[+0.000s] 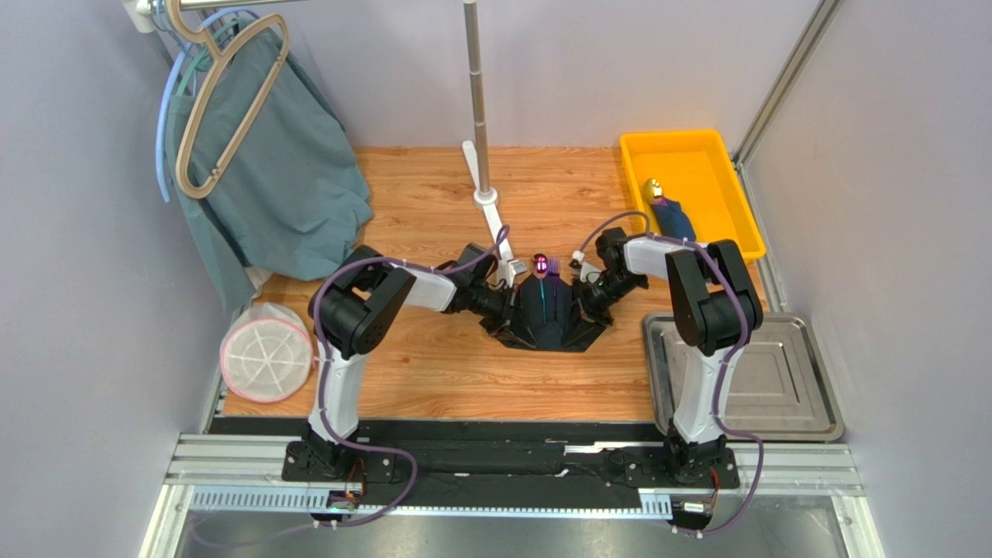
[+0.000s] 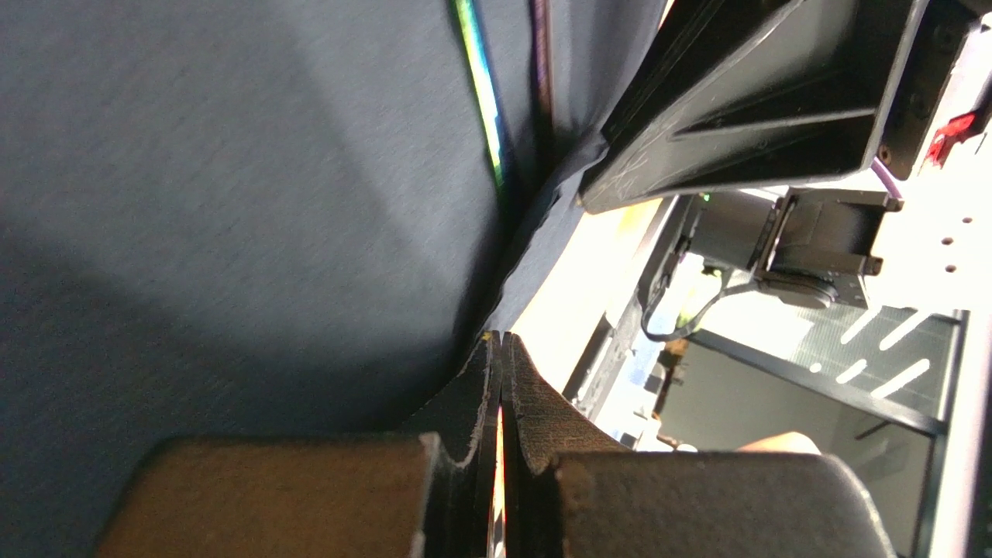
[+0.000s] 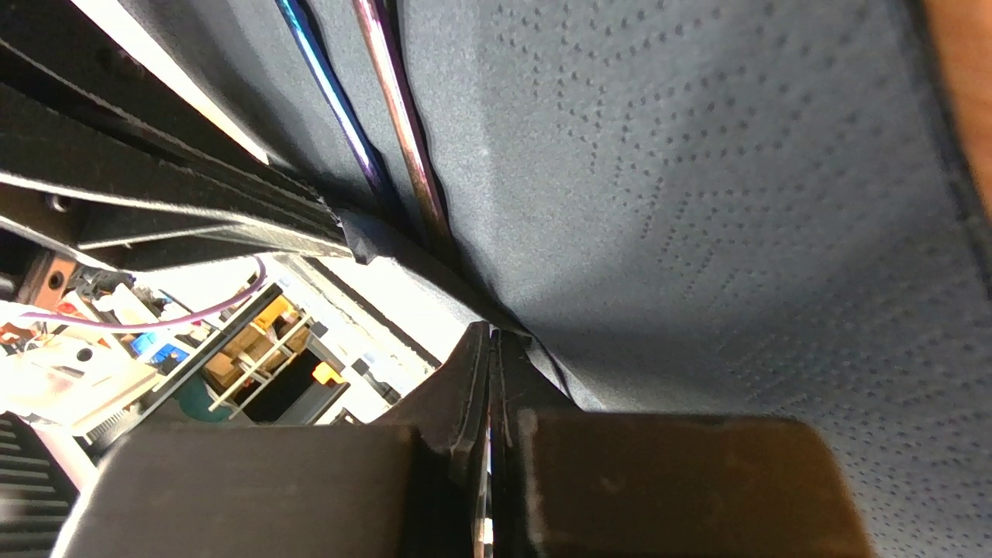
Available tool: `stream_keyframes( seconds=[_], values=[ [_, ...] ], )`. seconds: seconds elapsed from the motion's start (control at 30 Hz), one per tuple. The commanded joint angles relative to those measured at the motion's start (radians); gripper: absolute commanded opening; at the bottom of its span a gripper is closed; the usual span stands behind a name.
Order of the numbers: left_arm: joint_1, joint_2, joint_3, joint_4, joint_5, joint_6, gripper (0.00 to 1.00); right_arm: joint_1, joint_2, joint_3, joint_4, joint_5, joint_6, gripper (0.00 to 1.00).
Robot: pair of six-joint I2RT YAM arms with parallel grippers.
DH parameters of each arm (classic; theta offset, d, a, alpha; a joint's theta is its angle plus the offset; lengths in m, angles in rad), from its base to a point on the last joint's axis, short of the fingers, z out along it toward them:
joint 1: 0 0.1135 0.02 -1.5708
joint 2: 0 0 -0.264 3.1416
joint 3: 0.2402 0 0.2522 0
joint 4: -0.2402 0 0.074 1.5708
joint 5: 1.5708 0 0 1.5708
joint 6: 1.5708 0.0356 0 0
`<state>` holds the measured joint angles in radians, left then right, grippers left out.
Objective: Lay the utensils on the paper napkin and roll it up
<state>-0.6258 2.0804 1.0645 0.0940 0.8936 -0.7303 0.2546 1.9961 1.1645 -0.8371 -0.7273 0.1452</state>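
two lifted sides of the paper napkin (image 1: 547,316) in the middle of the table (image 1: 431,384) are pinched, one by the left gripper (image 1: 500,305), one by the right gripper (image 1: 593,302), each with jaws pressed together on the sheet. from above, the grippers hide its side edges. utensils (image 3: 398,128) show as thin iridescent handles in the fold, their heads sticking out past the napkin's far edge. the napkin is matte black, faintly dotted and buckled.

Wooden bench (image 1: 431,372), bearing: black napkin (image 1: 547,320), centre; yellow bin (image 1: 635,174), far right; steel tray (image 1: 803,395), near right; white mesh basket (image 1: 268,351), near-left edge; pole base (image 1: 486,195), far centre.
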Motion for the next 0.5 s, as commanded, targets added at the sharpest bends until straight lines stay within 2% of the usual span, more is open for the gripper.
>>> stream_keyframes(
  seconds=[0.0, 0.47],
  values=[
    [0.023, -0.016, -0.024, -0.056, 0.021, 0.064, 0.01, -0.011, 0.032, 0.014, 0.023, 0.097, -0.022, 0.00],
    [0.100, -0.075, -0.074, -0.188, 0.031, 0.173, 0.02, -0.014, 0.035, 0.027, 0.015, 0.101, -0.027, 0.00]
  ],
)
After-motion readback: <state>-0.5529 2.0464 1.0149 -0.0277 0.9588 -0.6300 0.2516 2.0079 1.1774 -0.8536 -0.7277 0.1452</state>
